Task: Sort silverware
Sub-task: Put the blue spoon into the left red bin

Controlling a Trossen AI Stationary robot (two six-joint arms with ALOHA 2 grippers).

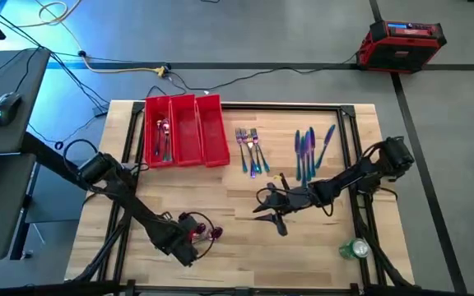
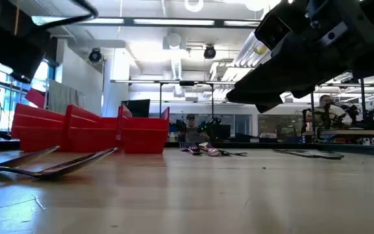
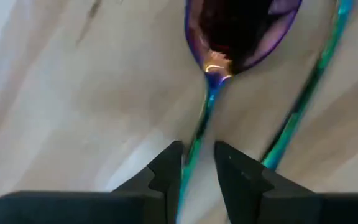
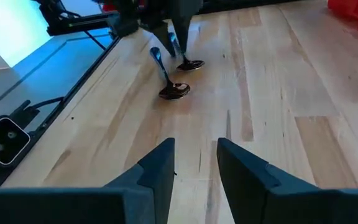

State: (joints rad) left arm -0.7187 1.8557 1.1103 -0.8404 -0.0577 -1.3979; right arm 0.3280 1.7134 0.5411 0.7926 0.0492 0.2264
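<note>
Two iridescent spoons (image 1: 211,233) lie side by side on the wood table near its front, left of centre; the low view shows them flat on the table (image 2: 50,166). My left gripper (image 3: 197,168) points down over them, open by a narrow gap, its fingers astride one spoon's handle (image 3: 196,146) just behind the bowl (image 3: 241,31). The other spoon's handle (image 3: 303,106) runs beside it. Forks (image 1: 252,150) and knives (image 1: 311,148) lie in groups at the far middle and right. My right gripper (image 1: 268,212) hovers open at mid-table, with nothing between its fingers (image 4: 160,165). My left gripper has one finger on each side of the spoon's handle (image 3: 191,158), coming from above and lying across it. The handle runs close along one finger (image 3: 166,171); whether it touches, I cannot tell. The spoon lies on the table.
A red three-compartment tray (image 1: 189,136) stands at the far left, with a few pieces of silverware in its left compartment (image 1: 163,136). A green and white object (image 1: 354,248) sits near the front right corner. Bare wood lies between the spoons and the tray.
</note>
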